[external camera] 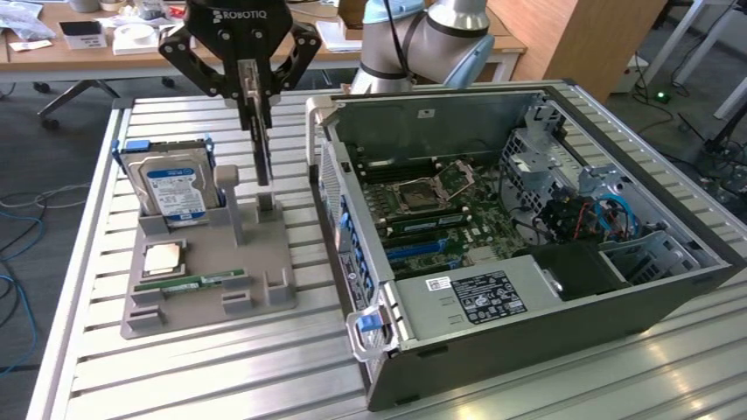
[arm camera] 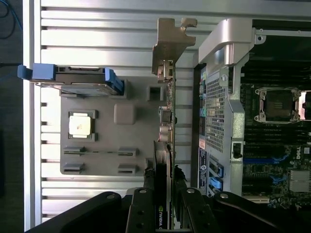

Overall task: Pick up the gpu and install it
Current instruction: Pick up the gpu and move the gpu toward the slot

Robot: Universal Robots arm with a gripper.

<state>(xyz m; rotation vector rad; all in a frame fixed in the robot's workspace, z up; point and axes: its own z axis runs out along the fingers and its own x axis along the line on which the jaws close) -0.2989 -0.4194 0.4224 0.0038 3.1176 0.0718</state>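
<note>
The gpu (external camera: 261,149) is a thin dark card hanging on edge, upright, over the back of the grey holder (external camera: 271,262). My gripper (external camera: 255,94) is shut on its upper part, one black finger on each face. The card's lower end is close to the holder's posts; I cannot tell whether it touches them. In the wrist view the gpu (arm camera: 167,111) shows edge-on, running from my gripper (arm camera: 165,196) to its silvery bracket (arm camera: 170,43). It lies between the holder (arm camera: 136,145) and the open computer case (arm camera: 218,97).
The holder also carries an upright hard drive in a blue caddy (external camera: 173,188), a processor chip (external camera: 164,258) and a green memory stick (external camera: 192,282). The open case (external camera: 526,262) lies on the slatted metal table (external camera: 175,376), motherboard (external camera: 450,214) exposed. Desks stand behind.
</note>
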